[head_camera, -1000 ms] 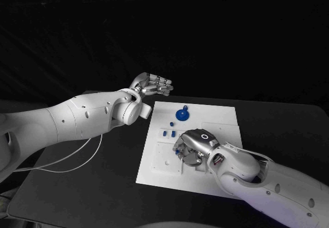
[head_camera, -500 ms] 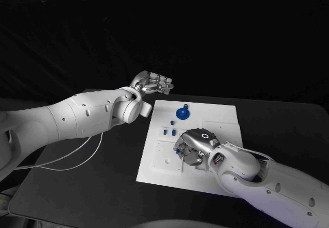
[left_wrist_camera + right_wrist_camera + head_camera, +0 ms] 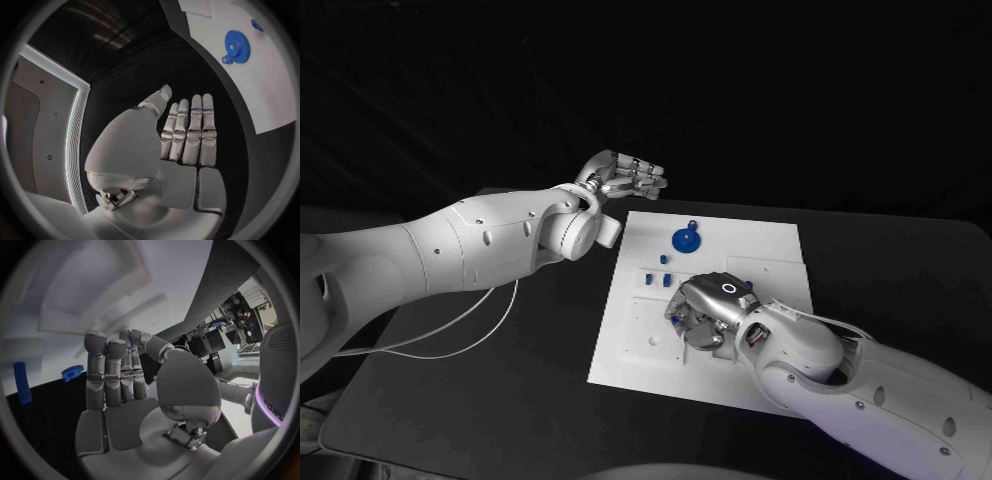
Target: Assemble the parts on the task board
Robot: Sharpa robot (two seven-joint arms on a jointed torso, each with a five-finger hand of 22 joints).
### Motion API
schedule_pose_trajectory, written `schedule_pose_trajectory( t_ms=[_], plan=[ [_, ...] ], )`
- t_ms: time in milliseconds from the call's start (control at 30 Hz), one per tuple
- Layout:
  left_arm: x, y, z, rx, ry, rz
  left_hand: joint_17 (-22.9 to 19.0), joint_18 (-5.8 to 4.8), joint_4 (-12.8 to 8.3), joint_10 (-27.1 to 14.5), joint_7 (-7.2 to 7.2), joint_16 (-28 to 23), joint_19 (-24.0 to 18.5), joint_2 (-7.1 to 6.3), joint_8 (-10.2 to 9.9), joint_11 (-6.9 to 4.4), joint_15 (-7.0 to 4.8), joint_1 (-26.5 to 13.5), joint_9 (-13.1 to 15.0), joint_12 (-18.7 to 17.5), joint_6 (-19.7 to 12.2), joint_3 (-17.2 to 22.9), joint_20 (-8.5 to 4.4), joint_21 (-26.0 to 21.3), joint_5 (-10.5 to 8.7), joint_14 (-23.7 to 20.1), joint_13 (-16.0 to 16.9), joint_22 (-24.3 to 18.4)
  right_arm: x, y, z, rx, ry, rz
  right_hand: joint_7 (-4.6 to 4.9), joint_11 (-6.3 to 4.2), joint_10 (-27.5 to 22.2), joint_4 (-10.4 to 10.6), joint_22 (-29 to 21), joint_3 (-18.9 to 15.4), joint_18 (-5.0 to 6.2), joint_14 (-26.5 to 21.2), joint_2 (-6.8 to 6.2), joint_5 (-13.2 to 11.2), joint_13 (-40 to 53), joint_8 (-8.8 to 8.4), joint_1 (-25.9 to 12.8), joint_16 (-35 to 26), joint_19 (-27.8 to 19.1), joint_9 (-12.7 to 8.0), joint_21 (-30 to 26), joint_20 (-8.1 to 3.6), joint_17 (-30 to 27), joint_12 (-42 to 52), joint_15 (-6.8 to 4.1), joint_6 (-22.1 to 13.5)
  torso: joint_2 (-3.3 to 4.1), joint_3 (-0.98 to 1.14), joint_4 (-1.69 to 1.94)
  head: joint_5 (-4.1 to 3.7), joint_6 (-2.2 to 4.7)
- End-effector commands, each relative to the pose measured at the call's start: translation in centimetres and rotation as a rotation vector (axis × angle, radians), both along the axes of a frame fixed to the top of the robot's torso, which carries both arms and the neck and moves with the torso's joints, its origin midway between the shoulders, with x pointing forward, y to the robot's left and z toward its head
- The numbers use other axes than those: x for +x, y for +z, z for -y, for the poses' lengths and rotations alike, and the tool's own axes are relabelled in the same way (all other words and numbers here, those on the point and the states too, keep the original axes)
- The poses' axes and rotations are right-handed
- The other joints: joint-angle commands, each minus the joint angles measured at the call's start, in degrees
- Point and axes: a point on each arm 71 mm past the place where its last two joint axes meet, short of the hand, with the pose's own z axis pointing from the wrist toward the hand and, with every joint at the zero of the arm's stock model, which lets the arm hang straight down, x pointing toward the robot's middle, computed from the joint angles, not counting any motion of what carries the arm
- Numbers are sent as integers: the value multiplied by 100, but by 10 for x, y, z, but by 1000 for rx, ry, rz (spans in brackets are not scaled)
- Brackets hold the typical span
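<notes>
The white task board (image 3: 769,250) lies in the middle of the table. A large blue gear (image 3: 685,240) (image 3: 237,45) sits near its far edge, with a small blue piece (image 3: 691,222) (image 3: 256,24) just beyond it. Short blue bars (image 3: 648,283) lie left of centre. My right hand (image 3: 711,310) (image 3: 119,385) is above the board's middle, fingers closed. A small blue gear (image 3: 72,371) and a blue bar (image 3: 22,382) lie beside those fingers. My left hand (image 3: 625,178) (image 3: 187,135) hangs beyond the board's far left corner, fingers straight and holding nothing.
The black table (image 3: 488,380) spreads wide to the left of the board. A thin white cable (image 3: 459,335) trails from my left arm over that side. The board has moulded recesses (image 3: 94,295) ahead of my right hand.
</notes>
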Motion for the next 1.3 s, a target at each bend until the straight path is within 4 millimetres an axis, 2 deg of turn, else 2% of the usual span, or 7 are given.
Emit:
schedule_pose_trajectory(
  t_ms=[33, 467, 533, 633, 733, 967, 1300],
  plan=[
    [0, 1, 3, -10, -17, 4, 1, -1, -9, -26, -6, -24, 22, 53, -14, 4, 15, -4, -1, -6, -39, -35, 27, 14, -6, -39, -1, -5, 0, -6, -1, -52, -1, -5, -4, -3, -26, -12, 5, -12, 91, 16, 57, -7, 3, 20, 22, -19, 256, 5, 28, -23, 8, -27, -24, 46, -1, -1, 2, -1, 6],
    [0, 1, 4, -11, -22, 0, 1, -1, -6, -27, -6, -24, 25, 55, -14, 4, 16, -3, -1, -6, -41, -40, 28, 15, -8, -42, -1, -34, -1, -11, -2, -68, -7, -17, 20, 15, -92, -1, -28, -47, 94, 10, 54, -5, -13, 13, 2, -28, 251, -10, -49, -20, 4, -38, -18, -28, -5, -3, -5, -16, 3],
    [0, 1, 4, -11, -22, -1, 1, -2, 7, -32, -4, -25, 30, 63, -16, 7, 18, -15, -1, -6, -45, -48, 30, 16, -9, -47, -1, -67, -1, -10, -1, -57, -13, -12, 22, 15, -160, 23, -55, -328, 110, 33, -31, 134, -11, 18, -3, -22, 261, -10, -74, -14, -1, -27, -15, -98, -1, -1, -1, -59, 3],
    [-1, 1, 4, -11, -22, -3, 1, -4, 9, -35, -5, -25, 27, 60, -16, 7, 19, -17, -1, -6, -48, -52, 32, 13, -19, -51, -1, -73, -1, -9, 1, -46, -20, -11, 52, 25, -267, 70, -88, -769, 118, 47, -35, 189, -31, 18, 39, -13, 265, -23, -72, 8, -9, -35, 10, -245, -2, 1, -2, -51, 14],
    [-1, 1, 4, -11, -22, -4, 1, -4, 14, -43, -6, -24, 26, 58, -13, 10, 22, -16, 0, -6, -46, -57, 35, 11, -29, -59, -1, -87, -1, -8, 2, -34, -23, -10, 91, 54, -344, 123, -122, -1113, 135, 57, -79, 56, -80, 16, 4, -10, 269, -65, -76, 31, -23, -38, 35, -463, -4, 1, -5, -70, 33],
    [0, 1, 3, -10, -22, -5, 4, -3, 24, -47, -5, -24, 29, 59, -15, 11, 25, -7, -1, -5, -48, -70, 40, 11, -43, -66, -1, -135, -3, -5, 4, -7, -34, 0, 47, 58, -410, 174, -223, -1703, 171, 85, -118, -148, -111, 17, -16, -11, 272, -69, -63, 48, -73, -40, 44, -666, -1, 4, -3, -79, 50],
    [1, 0, 0, -8, -16, -5, 6, -3, 30, -55, -5, -25, 36, 58, -15, 14, 28, 0, -1, -5, -49, -86, 42, 11, -57, -73, -1, -183, -6, 4, 15, 16, -52, -1, 4, 52, -420, 183, -334, -2042, 179, 94, -115, -188, -108, 15, 22, -9, 268, -68, -23, 45, -118, -40, 38, -799, -5, 0, -8, -93, 78]
  ],
)
